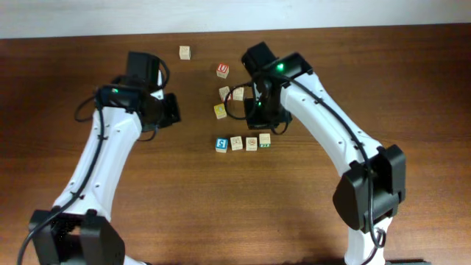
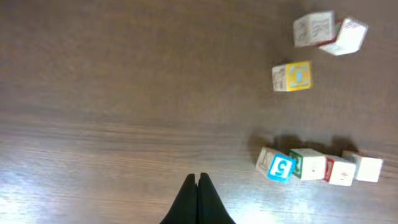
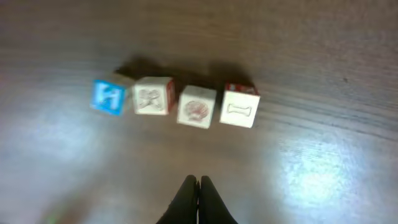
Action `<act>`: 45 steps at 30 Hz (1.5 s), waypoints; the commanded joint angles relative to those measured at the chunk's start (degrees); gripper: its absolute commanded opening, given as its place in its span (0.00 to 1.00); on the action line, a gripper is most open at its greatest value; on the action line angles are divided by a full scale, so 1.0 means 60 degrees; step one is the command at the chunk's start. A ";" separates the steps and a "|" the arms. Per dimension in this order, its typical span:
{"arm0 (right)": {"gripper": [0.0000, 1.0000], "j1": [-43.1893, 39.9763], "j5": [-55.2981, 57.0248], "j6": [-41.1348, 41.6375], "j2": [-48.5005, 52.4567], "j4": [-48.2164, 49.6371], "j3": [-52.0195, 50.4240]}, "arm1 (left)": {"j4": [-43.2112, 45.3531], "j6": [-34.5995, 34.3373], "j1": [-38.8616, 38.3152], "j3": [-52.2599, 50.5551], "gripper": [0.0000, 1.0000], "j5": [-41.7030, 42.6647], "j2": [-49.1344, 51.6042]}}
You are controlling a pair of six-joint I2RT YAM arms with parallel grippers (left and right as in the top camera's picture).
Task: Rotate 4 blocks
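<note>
Four pale wooden blocks stand in a short row at the table's middle: a blue-faced one (image 1: 221, 144), two with red prints (image 1: 236, 143) (image 1: 252, 142), and a green-marked one (image 1: 265, 139). In the right wrist view the row runs from the blue block (image 3: 109, 97) to the end block (image 3: 240, 107), ahead of my right gripper (image 3: 198, 179), which is shut on nothing. My left gripper (image 2: 198, 177) is also shut and empty, well left of the blue block (image 2: 280, 167) and its neighbours (image 2: 306, 164).
A yellow-faced cube (image 1: 220, 111) lies just behind the row, also seen as the yellow cube (image 2: 292, 76). Behind it are two pale cubes (image 1: 225, 93) (image 1: 238, 93), a red "U" cube (image 1: 223, 70), and a lone cube (image 1: 185, 52) near the back edge.
</note>
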 commanded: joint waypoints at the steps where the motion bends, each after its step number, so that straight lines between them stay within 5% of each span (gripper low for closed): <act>1: 0.04 0.0000 0.0087 0.0084 -0.0164 0.0528 -0.1089 | 0.0619 -0.0739 -0.0306 -0.0998 0.00 0.0044 0.0291; 9: 0.04 -0.0951 -0.0437 0.0284 -0.0160 0.1512 -0.2310 | 0.1220 -0.0805 -0.0845 -0.1413 0.00 0.0710 0.1858; 13: 0.04 -0.2765 -0.3115 -0.1891 -0.0164 0.1534 -0.2412 | 0.1767 0.0149 -0.0823 -0.1410 0.00 0.2116 0.1876; 16: 0.04 -0.3246 -0.4080 -0.2284 -0.0164 0.2164 -0.3253 | 0.1967 0.0375 -0.0823 -0.1410 0.00 0.2579 0.1902; 23: 0.04 -0.3191 -0.4586 -0.2171 -0.0160 0.4900 -0.5413 | 0.2062 -0.0707 -0.0827 -0.1413 0.00 0.2608 0.2091; 28: 0.04 -0.3191 -0.4313 -0.2171 -0.0160 0.5275 -0.5417 | 0.1989 -0.1723 -0.0892 -0.1421 0.00 0.2758 0.2612; 45: 0.04 -0.2561 -0.4313 -0.2284 -0.0160 0.5370 -0.5417 | 0.3053 -0.1734 -0.1370 -0.1421 0.00 0.3537 0.3093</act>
